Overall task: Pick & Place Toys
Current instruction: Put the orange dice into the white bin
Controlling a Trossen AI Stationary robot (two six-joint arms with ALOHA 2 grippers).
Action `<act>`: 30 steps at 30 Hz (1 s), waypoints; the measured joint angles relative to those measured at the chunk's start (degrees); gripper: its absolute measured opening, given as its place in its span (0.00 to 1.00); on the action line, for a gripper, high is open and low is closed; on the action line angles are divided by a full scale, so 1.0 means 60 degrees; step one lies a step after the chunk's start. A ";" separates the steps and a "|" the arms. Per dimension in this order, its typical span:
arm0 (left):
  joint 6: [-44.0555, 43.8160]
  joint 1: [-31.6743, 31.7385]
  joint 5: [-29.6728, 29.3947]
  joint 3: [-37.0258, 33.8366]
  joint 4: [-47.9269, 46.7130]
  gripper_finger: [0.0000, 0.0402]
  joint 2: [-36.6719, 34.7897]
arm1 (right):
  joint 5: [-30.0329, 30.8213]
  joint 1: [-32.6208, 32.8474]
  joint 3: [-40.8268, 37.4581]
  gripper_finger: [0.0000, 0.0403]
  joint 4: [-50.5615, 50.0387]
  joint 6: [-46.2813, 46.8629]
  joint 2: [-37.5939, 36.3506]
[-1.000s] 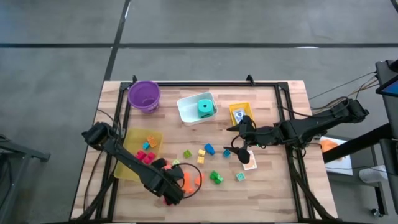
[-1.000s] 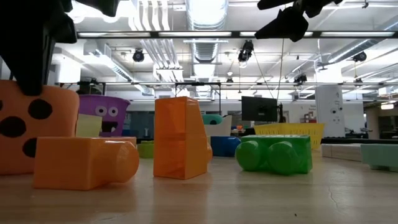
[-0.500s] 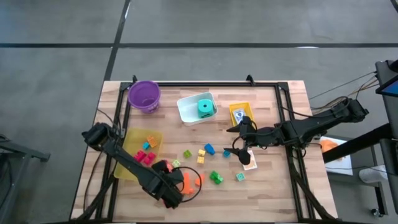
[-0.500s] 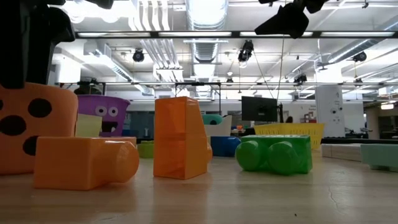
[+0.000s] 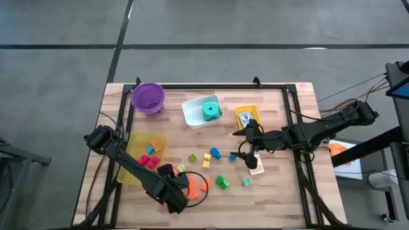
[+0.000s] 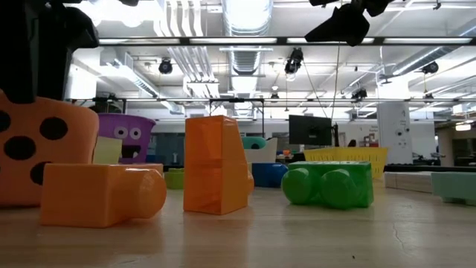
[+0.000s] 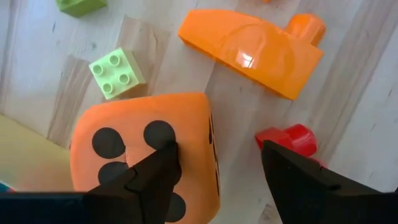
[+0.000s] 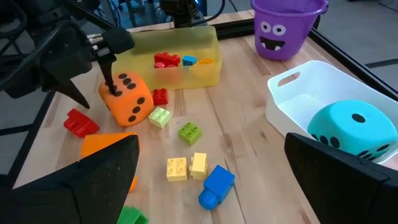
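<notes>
Left gripper (image 7: 214, 171) is seen low at the near-left part of the wooden table (image 5: 281, 191), over the orange foam die with black dots (image 7: 146, 149). Its fingers are spread apart; one finger (image 7: 155, 174) lies against the die's top face, the other is over bare wood beside a small red plastic block (image 7: 292, 140). Nothing is clamped between them. In the right wrist view the same finger tip (image 8: 111, 84) is touching the die (image 8: 127, 99), which appears slightly tilted.

The die sits just beside the translucent yellow tray (image 8: 186, 53), which holds red, blue and orange blocks. A pale green studded brick (image 7: 117, 73) is touching or nearly touching the die. A large orange plastic block (image 7: 252, 46) lies near it.

Right gripper (image 5: 246, 150) is held above the table's middle-right, near a small card (image 5: 257, 167). Its fingers are open.

The teal foam die (image 5: 209, 110) rests in the white tray (image 5: 190, 114). Loose yellow bricks (image 8: 186, 167), a blue block (image 8: 214, 183) and green bricks (image 5: 222, 182) are scattered mid-table. The purple bowl with a face (image 8: 286, 25) stands at the far-left corner.
</notes>
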 joint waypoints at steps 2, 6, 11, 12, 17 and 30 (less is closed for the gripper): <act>0.0031 0.0007 -0.0046 0.0004 0.0013 0.58 -0.0007 | 0.0000 -0.0004 0.0000 0.99 -0.0001 -0.0054 0.0000; 0.0211 0.0040 -0.0050 0.0004 0.0075 0.58 -0.0018 | 0.0004 -0.0004 0.0000 0.99 -0.0012 -0.0215 0.0000; 0.0200 0.0114 -0.0243 0.0015 -0.0317 0.58 -0.0028 | 0.0508 -0.0051 0.0000 0.99 -0.0171 -0.0689 0.0000; 0.0077 0.0147 -0.0308 0.0006 -0.0560 0.58 -0.0023 | 0.0642 -0.0054 0.0000 0.99 -0.0310 -0.0834 0.0000; -0.0471 0.0353 -0.0516 -0.0011 -0.1484 0.62 0.0004 | 0.0831 -0.0161 -0.0004 0.99 -0.0584 -0.0892 -0.0172; -0.0446 0.0484 -0.0246 -0.0005 -0.1553 0.66 0.0004 | 0.0820 -0.0586 -0.0333 0.99 -0.0845 -0.0178 -0.0965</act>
